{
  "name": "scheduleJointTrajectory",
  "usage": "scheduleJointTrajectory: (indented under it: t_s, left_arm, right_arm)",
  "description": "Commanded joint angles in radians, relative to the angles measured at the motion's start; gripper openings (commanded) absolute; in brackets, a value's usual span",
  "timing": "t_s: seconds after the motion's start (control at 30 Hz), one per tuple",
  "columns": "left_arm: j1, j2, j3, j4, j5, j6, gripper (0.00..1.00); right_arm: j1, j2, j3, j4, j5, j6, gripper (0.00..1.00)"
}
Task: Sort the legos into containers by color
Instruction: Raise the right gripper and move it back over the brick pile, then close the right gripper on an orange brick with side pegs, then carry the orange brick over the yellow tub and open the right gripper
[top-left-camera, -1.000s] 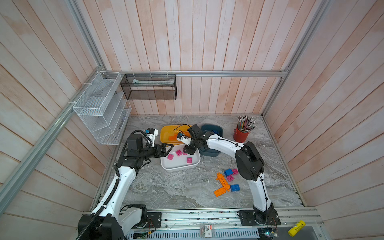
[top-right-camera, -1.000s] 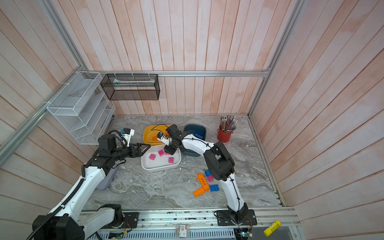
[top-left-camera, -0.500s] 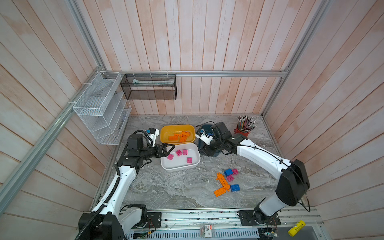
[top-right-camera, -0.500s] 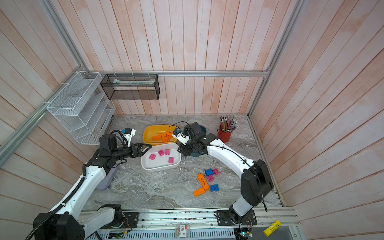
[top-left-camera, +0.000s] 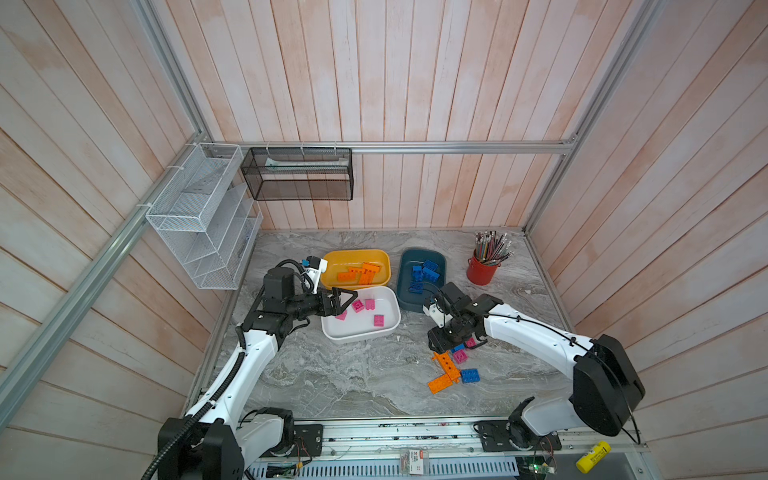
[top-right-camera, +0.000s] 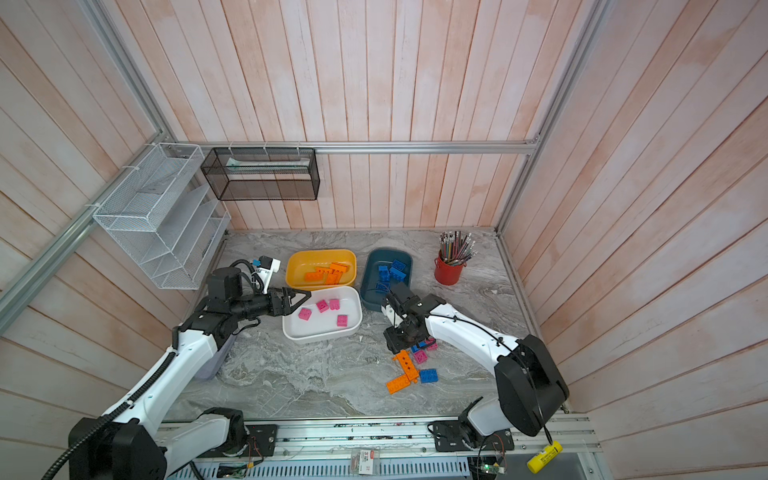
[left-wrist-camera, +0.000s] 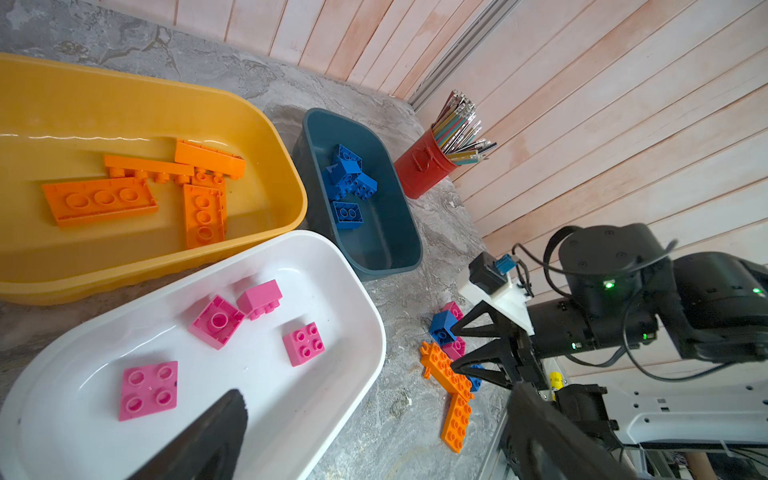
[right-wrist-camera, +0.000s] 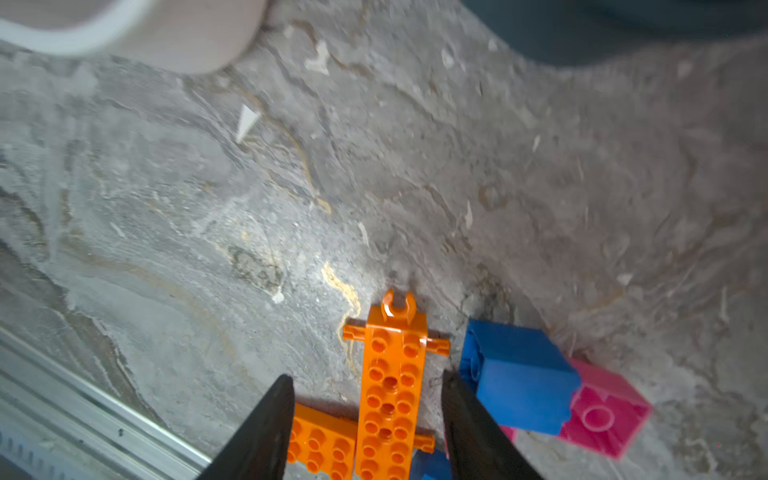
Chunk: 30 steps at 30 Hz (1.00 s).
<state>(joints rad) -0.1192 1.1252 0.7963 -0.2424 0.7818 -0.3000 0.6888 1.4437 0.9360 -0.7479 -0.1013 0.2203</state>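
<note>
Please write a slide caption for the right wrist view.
Open right gripper over the long orange brick; blue brick and pink brick beside it.

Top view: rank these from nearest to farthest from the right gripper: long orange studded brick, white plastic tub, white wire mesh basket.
1. Long orange studded brick, directly under the right gripper.
2. White plastic tub, further left.
3. White wire mesh basket, on the left wall.
</note>
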Motion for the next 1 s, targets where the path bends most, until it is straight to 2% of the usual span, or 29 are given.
scheduleJointTrajectory:
  t_s: [0.0,0.37,0.73,0.83,0.97]
  left_arm:
    - [-0.004,0.01,-0.017,0.025,0.025,0.009,0.99]
    - [-0.006,0.008,-0.032,0.02,0.015,0.021,1.0]
    - [-0.005,0.025,-0.032,0.025,0.018,0.023,1.0]
    - [-0.006,0.024,-0.035,0.025,0.015,0.024,1.0]
    - [-0.007,0.022,-0.035,0.018,0.016,0.028,1.0]
  right_arm:
    - [0.034,-0.029,-0.037,0.027,0.039,0.134,0.58]
    - [0.072,0.018,-0.081,0.022,0.154,0.165,0.56]
    - [0.096,0.038,-0.155,0.043,0.148,0.202,0.53]
    - [0.11,0.052,-0.171,0.074,0.13,0.211,0.5]
    - [0.113,0.069,-0.174,0.093,0.14,0.211,0.4]
